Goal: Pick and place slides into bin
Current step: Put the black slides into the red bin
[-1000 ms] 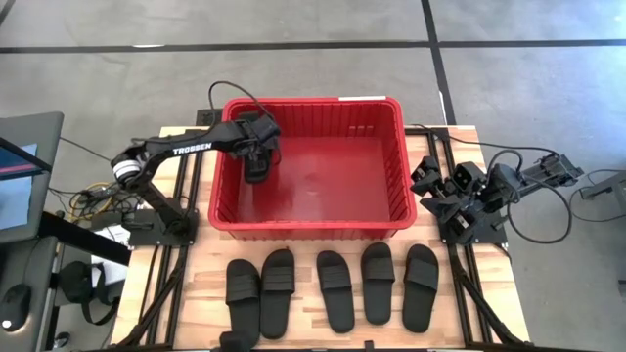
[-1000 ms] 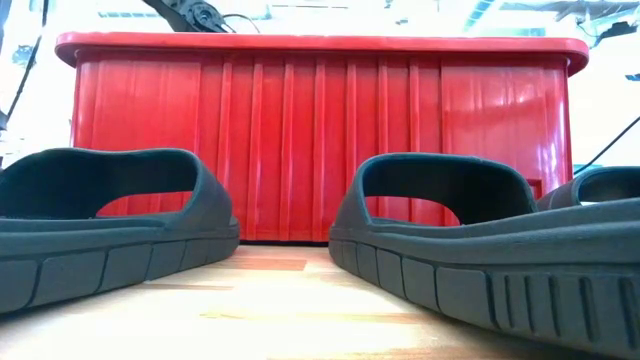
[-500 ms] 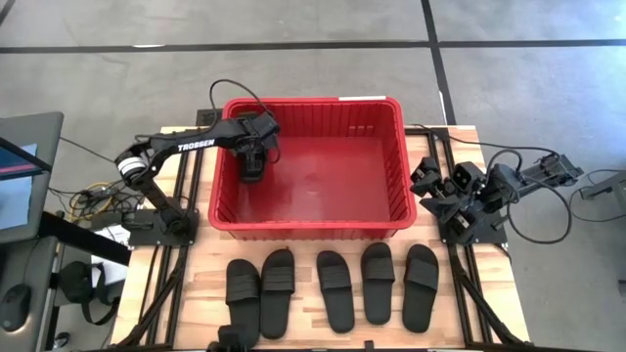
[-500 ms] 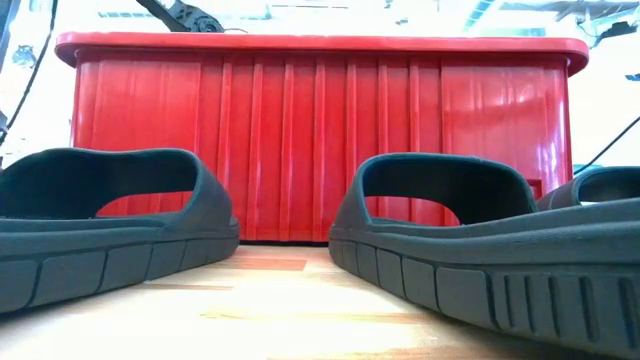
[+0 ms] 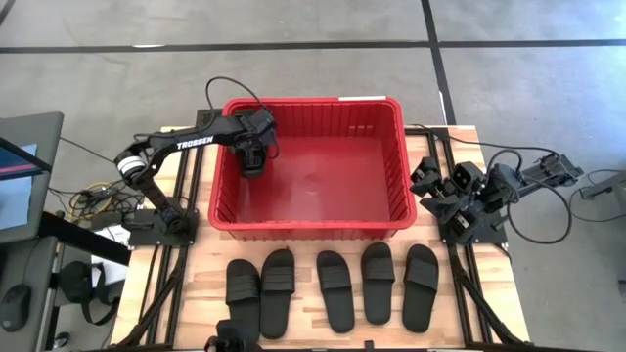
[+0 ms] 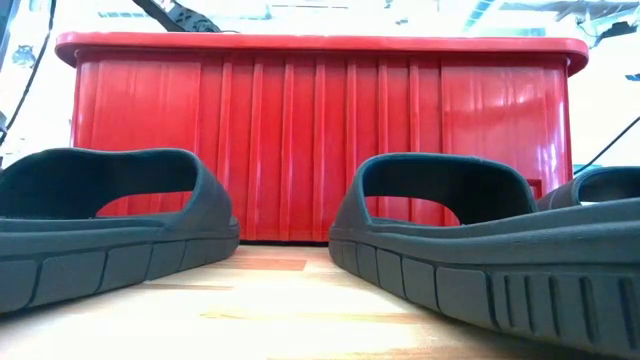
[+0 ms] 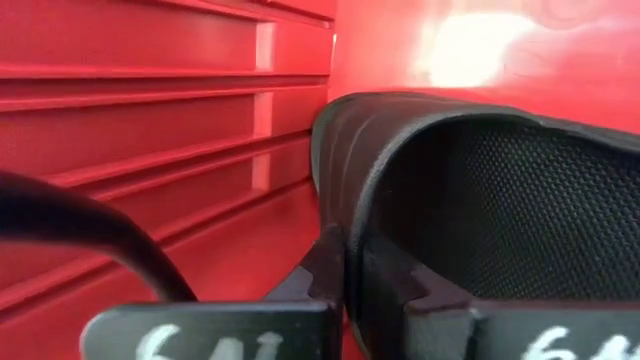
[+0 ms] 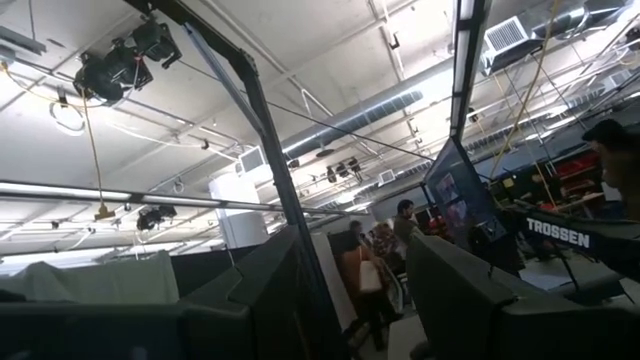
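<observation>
on the table [image 5: 201, 269], five slides [image 5: 341, 289] front the bin [image 5: 311, 226].

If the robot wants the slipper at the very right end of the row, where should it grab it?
Probably by the wide strap of the rightmost slide. It lies flat, sole down, and the strap arches above the footbed, leaving room for one finger beneath it. Coming straight down from above looks safest, since its neighbour lies close alongside. The right end effector waits beside the bin, nearest to it.
</observation>
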Robot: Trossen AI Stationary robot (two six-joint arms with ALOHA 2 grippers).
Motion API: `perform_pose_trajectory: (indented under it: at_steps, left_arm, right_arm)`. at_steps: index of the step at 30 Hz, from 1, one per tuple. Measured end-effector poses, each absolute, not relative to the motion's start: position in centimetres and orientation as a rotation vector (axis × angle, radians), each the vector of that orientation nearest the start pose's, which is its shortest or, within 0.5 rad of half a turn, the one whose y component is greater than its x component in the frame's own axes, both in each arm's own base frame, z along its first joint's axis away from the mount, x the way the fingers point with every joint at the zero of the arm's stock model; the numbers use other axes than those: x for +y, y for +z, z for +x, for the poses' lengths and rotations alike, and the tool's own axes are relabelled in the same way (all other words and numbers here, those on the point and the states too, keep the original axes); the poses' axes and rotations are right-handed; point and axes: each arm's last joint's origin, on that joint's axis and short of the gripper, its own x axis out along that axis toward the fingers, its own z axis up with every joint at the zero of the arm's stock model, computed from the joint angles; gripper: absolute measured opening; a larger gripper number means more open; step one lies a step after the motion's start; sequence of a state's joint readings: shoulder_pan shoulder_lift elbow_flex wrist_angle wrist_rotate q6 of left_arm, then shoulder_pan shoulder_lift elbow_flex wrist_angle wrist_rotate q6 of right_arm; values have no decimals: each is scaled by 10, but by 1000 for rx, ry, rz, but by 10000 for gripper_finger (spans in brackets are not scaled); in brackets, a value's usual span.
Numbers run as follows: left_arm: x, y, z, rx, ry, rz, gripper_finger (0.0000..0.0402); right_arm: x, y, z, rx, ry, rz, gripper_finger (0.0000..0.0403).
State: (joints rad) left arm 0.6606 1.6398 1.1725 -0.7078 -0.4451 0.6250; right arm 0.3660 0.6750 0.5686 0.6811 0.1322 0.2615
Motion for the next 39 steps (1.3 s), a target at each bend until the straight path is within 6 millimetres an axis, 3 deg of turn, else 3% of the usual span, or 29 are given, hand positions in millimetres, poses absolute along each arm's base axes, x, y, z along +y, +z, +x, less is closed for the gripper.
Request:
perform_pose_trajectory:
  at_steps: [8,16,39]
  left_arm:
    - [208,223,244,1454,517,340,5]
    - [209,223,242,1457,522,319,55]
    - [204,219,237,1464,440,206,152]
  right_arm:
    - [48,355,137,-527,300,396,173]
    - [48,355,137,-527,300,396,173]
    - [48,355,137,-526,300,396,173]
